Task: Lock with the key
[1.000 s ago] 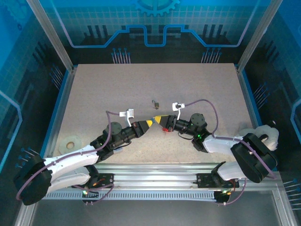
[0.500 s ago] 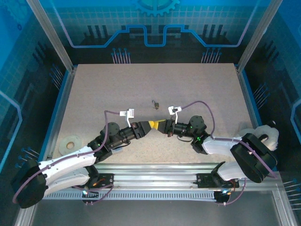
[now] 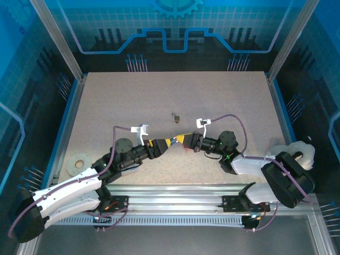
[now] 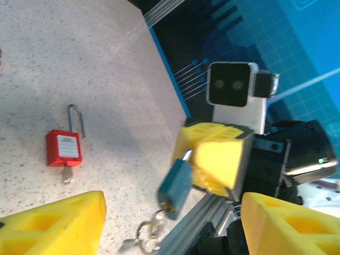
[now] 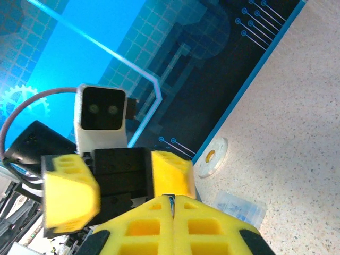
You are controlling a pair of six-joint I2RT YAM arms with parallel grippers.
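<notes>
From above, the left gripper (image 3: 168,142) and right gripper (image 3: 184,138) are seen nearly meeting, with a small brass padlock (image 3: 175,116) just beyond. At the left wrist, the left jaws are spread apart. A blue padlock with the key (image 4: 175,184) in it is clamped in the right gripper, and a red padlock (image 4: 64,149) lies aside. At the right wrist, a clear bag (image 5: 240,207) is seen near a white ring (image 5: 211,156).
</notes>
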